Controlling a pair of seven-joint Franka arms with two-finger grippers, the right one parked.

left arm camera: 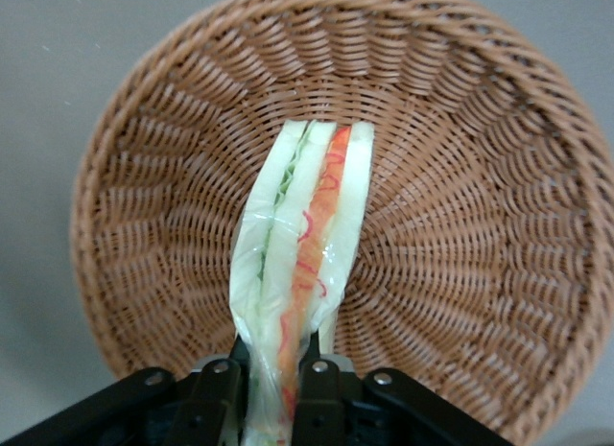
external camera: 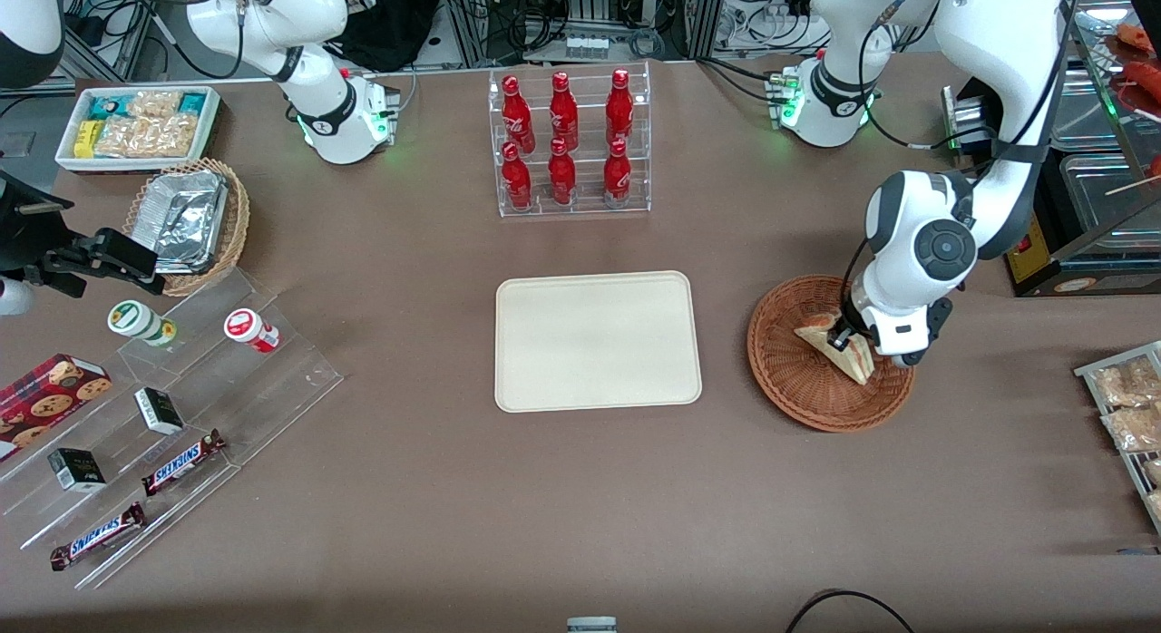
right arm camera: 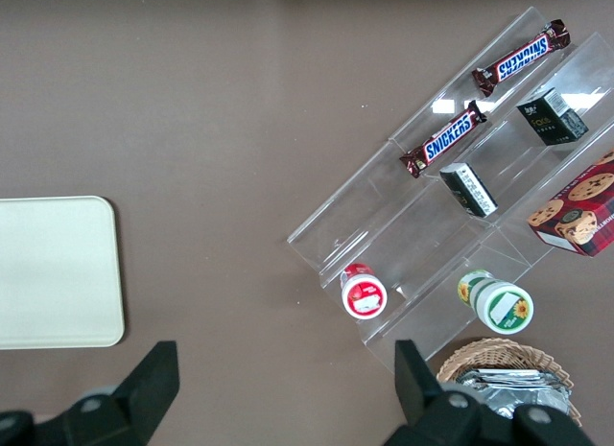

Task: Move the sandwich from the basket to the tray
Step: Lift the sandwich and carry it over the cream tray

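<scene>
The sandwich is a plastic-wrapped wedge of white bread with orange and green filling; it stands on edge in the reddish-brown woven basket. My gripper is down in the basket, shut on the sandwich. In the left wrist view the sandwich runs out from between the black fingers, with my gripper squeezing its wrapped end over the basket. The cream tray lies bare at the table's middle, beside the basket toward the parked arm's end, and also shows as a tray corner in the right wrist view.
A clear rack of red bottles stands farther from the front camera than the tray. Toward the parked arm's end are a stepped acrylic stand with snack bars, a tan basket of foil containers and a white snack bin. Packets lie near the working arm's edge.
</scene>
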